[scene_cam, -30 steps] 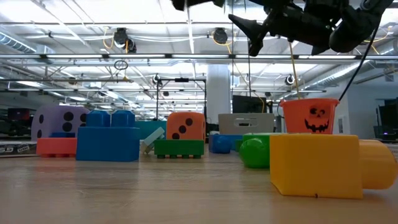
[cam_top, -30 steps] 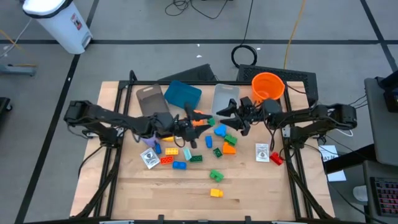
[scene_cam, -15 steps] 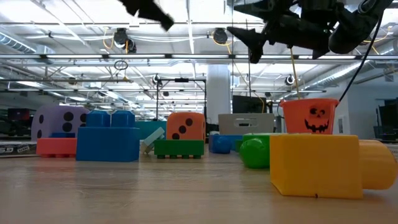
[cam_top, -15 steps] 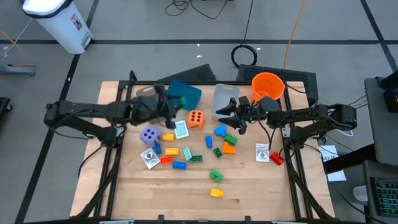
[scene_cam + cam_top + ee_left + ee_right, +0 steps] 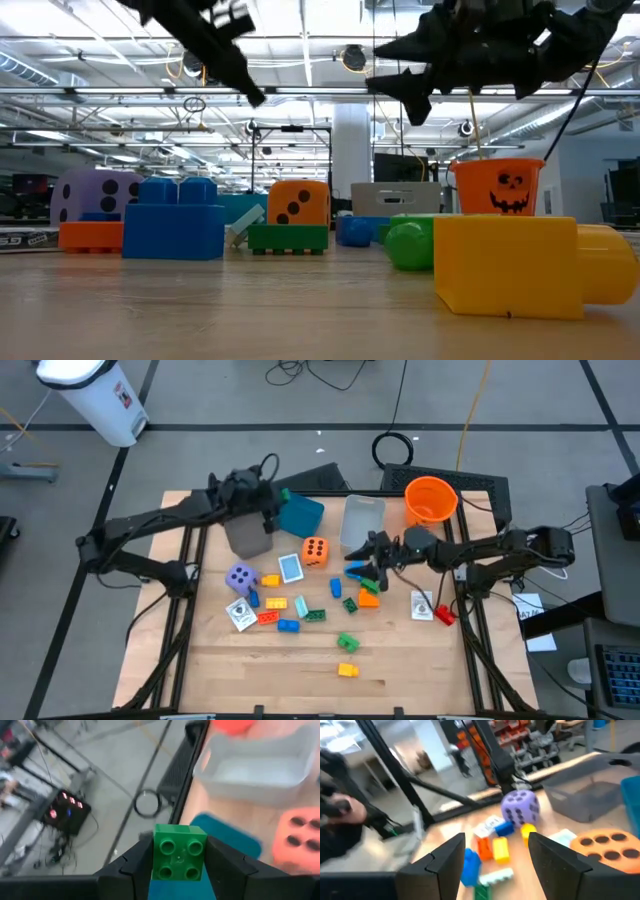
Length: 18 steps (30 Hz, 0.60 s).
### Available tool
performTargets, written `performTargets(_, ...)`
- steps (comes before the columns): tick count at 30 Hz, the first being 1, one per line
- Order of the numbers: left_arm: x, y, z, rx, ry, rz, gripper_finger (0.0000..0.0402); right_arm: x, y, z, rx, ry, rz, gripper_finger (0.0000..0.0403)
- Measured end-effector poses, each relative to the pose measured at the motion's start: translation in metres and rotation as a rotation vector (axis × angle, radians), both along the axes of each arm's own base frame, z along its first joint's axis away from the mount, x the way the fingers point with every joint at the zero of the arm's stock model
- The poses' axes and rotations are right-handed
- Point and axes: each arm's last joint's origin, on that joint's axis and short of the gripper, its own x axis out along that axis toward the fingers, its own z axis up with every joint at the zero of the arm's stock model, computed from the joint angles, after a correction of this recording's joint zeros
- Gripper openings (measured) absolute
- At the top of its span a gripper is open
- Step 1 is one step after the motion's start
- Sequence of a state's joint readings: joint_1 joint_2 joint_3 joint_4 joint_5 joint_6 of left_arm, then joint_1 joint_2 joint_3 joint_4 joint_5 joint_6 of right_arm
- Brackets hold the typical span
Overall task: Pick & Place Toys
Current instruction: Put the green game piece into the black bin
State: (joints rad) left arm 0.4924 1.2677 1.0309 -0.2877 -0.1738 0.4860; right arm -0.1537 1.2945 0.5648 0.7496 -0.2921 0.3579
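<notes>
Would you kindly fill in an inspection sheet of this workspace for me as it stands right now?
Surface: wooden table, toys scattered over its middle.
Job's things: green brick held in the left gripper; teal box; purple die, orange die, cards and coloured bricks lying on the table.
Clutter: two grey bins, orange bucket at the far edge.
Grippers: left gripper shut on the green brick, raised by the teal box; right gripper open, empty, over the bricks.
Cables: coiled black cable and an orange cord on the floor.
Surroundings: white bin on the grey floor.
</notes>
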Motion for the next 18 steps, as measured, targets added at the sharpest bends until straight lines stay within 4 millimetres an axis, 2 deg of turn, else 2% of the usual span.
performTargets(4, 0.007, 0.026, -0.027, -0.081, 0.071, 0.004, 0.0153, 0.001, 0.012, -0.007, -0.098, 0.058, -0.066, 0.0207)
performTargets(8, 0.013, 0.051, -0.046, -0.174, 0.128, 0.034, 0.016, 0.001, 0.02, -0.01, -0.137, 0.097, -0.1, 0.0207)
performTargets(13, 0.023, 0.073, -0.056, -0.273, 0.219, 0.063, 0.0164, 0.001, 0.023, -0.011, -0.148, 0.105, -0.088, 0.0207)
performTargets(18, 0.024, 0.08, -0.055, -0.385, 0.321, 0.103, 0.0152, 0.001, 0.022, -0.014, -0.148, 0.136, -0.087, 0.0207)
